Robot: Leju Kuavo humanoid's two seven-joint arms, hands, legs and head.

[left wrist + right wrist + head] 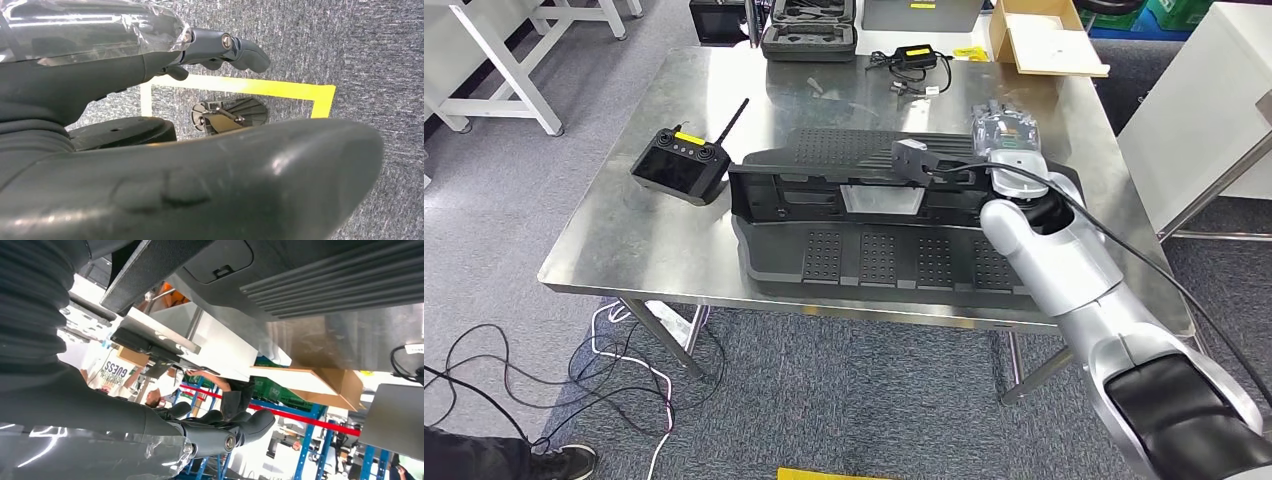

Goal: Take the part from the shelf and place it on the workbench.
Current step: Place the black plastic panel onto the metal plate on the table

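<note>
Your part (894,225) lies on the bench (644,245); looks stiff, broad, awkward; grip its ribbed edge; right hand (1004,135) rests there, grasp unclear; left hand (220,47) holds nothing.

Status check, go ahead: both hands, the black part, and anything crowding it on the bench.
Right hand at black part's far right end, grip unclear. Left hand hanging over floor. Part's base flat on workbench. Controller close left.

Legible text: "GUESS", printed on a white shirt (116,375) worn by a person in the background of the right wrist view, seen upside down. A further line above that word is too small to read. Yellow labels on the remote controller (686,137) and the black charger (916,51) show no readable characters.
</note>
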